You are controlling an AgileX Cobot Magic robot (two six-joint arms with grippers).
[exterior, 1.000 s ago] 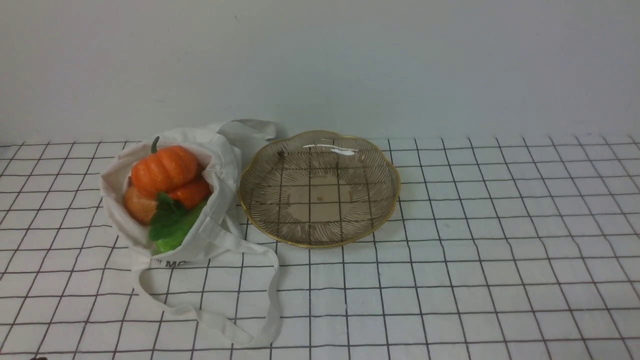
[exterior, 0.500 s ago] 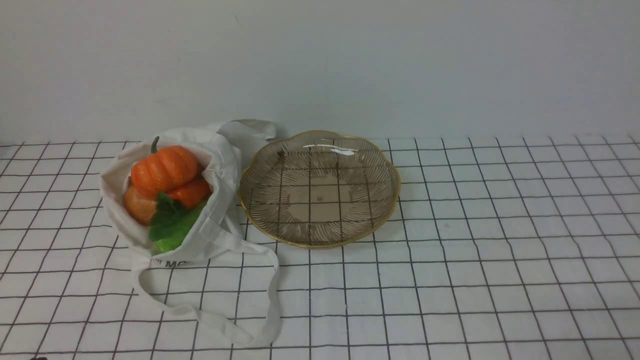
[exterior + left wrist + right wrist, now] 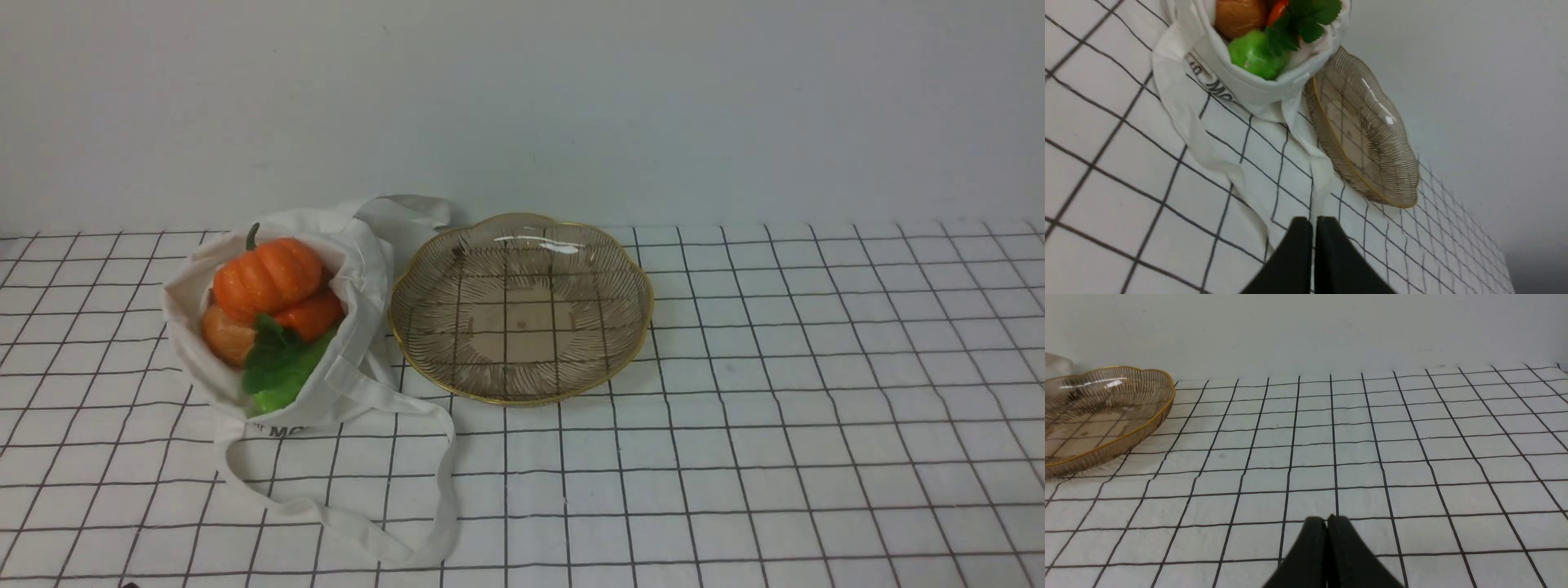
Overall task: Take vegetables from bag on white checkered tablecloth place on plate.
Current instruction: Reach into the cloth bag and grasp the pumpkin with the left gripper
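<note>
The white cloth bag lies open on the white checkered tablecloth at the left. In it are a ribbed orange pumpkin, two smoother orange pieces, and a green leafy vegetable. The brownish glass plate stands empty just right of the bag. My left gripper is shut and empty, low over the cloth near the bag's strap, short of the bag. My right gripper is shut and empty over bare cloth, right of the plate.
The bag's long strap loops forward across the cloth toward the front edge. A plain pale wall stands close behind the bag and plate. Checkered cloth stretches right of the plate.
A small dark tip at the bottom edge of the front view has shifted a little to the right. The bag, vegetables and plate have not moved.
</note>
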